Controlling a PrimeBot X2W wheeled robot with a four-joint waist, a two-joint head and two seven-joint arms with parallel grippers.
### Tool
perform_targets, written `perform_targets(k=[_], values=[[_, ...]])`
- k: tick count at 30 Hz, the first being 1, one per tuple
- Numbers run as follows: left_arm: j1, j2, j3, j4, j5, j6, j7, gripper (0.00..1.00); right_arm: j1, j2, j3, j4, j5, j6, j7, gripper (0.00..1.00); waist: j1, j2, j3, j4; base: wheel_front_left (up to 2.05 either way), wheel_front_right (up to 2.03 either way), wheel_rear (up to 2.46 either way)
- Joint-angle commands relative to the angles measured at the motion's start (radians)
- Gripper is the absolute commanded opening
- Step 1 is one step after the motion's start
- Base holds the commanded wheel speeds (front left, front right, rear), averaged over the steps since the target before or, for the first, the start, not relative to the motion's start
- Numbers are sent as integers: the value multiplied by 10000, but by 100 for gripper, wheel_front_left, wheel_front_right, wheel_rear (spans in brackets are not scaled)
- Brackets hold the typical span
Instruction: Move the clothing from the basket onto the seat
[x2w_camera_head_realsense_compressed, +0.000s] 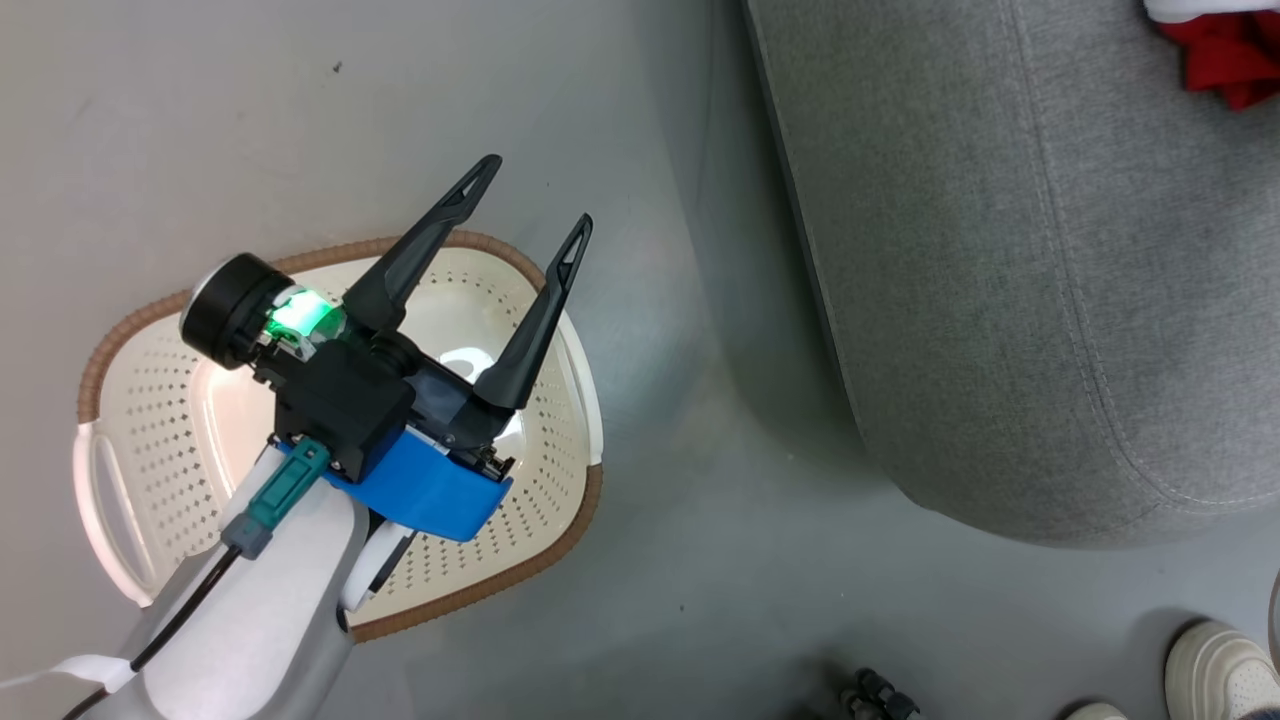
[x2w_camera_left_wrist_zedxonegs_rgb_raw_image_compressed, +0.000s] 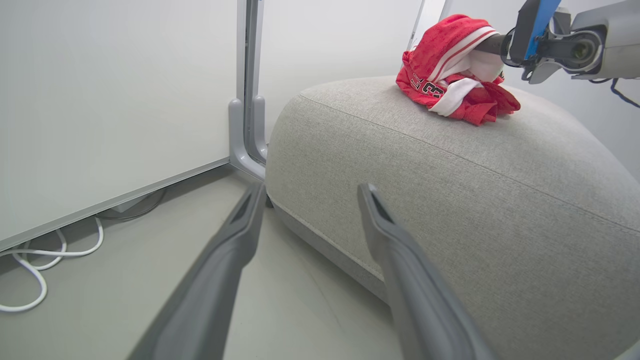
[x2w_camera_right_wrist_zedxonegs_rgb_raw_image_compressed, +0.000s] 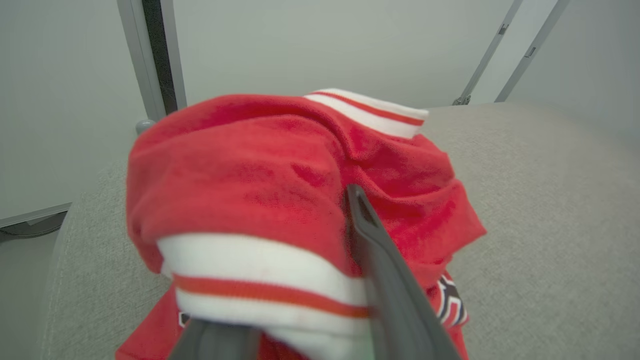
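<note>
Bare floor (x2w_camera_head_realsense_compressed: 700, 560) lies between the basket (x2w_camera_head_realsense_compressed: 150, 420) and the seat (x2w_camera_head_realsense_compressed: 1000, 300), so we can pass there. Our left tool (x2w_camera_head_realsense_compressed: 537, 190) hangs spread over the basket's mouth. The clothing (x2w_camera_left_wrist_zedxonegs_rgb_raw_image_compressed: 440, 45) heaps at the seat's far end; its near cushion is open. A person's shoe (x2w_camera_head_realsense_compressed: 1215, 670) stands near the seat's corner

Clothing (x2w_camera_left_wrist_zedxonegs_rgb_raw_image_compressed: 440, 55) red, white-striped trim, lettering (x2w_camera_left_wrist_zedxonegs_rgb_raw_image_compressed: 429, 89) seemingly dark; seat (x2w_camera_left_wrist_zedxonegs_rgb_raw_image_compressed: 450, 200) grey; basket (x2w_camera_head_realsense_compressed: 150, 420) cream, brown rim (x2w_camera_head_realsense_compressed: 330, 255).
</note>
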Motion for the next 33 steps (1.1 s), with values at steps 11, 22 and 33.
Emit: perform_targets(k=[11,22,33], values=[[566,-603,255,1113,-566,69,-343,100,1055,323,485,562,-360,2,-340,100,-1,0,-2011,323,0,0,0],[2142,-1521,1180,1766,-906,28,-365,100,2916,761,887,357,-211,3,-602,100,-1,0,-4559,998,0,0,0],[3422,-2033,2031,2652,-1005,-42,-367,100,5969,1400,1378,-1957,-93,3,-748,100,-1,0,-6223,1750,0,0,0]])
